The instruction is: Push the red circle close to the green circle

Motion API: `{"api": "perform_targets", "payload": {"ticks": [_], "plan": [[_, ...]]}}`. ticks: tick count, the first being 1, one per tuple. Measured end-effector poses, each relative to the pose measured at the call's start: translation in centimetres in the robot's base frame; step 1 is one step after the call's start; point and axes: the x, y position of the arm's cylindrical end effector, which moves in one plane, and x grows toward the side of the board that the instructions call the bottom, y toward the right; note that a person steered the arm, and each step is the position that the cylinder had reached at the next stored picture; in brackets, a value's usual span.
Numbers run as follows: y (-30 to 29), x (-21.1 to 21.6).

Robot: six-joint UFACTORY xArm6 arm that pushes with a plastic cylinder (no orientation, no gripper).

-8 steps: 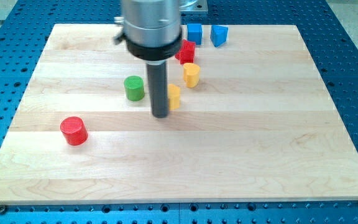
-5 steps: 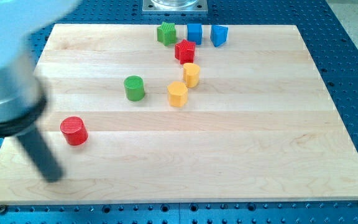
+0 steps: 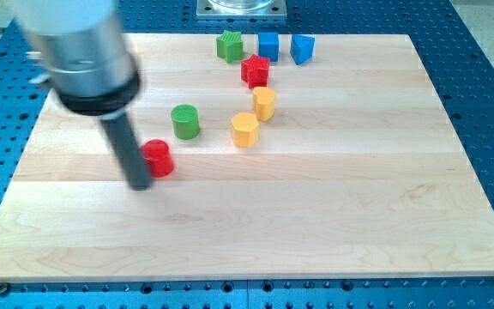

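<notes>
The red circle (image 3: 159, 158) is a short red cylinder on the wooden board, left of centre. The green circle (image 3: 185, 121) stands a short way above and to its right, with a small gap between them. My tip (image 3: 139, 184) rests on the board right against the red circle's left side, at its lower left. The dark rod rises from there to the blurred arm housing at the view's upper left.
Two yellow blocks (image 3: 245, 130) (image 3: 264, 103) stand right of the green circle. A red star-like block (image 3: 255, 70), a green block (image 3: 229, 45) and two blue blocks (image 3: 268, 45) (image 3: 302, 48) sit near the board's top edge.
My tip swung from the board's centre down to the lower left, then came up and right against the red circle. The red circle slid right and slightly up, towards the green circle.
</notes>
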Motion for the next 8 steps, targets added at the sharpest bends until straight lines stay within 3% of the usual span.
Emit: {"api": "perform_targets", "payload": {"ticks": [1,2,3,5,8], "plan": [[3.4,0.0],[-2.3,0.3],[-1.9,-0.8],[4.9,-3.9],[6.8,-4.6]]}}
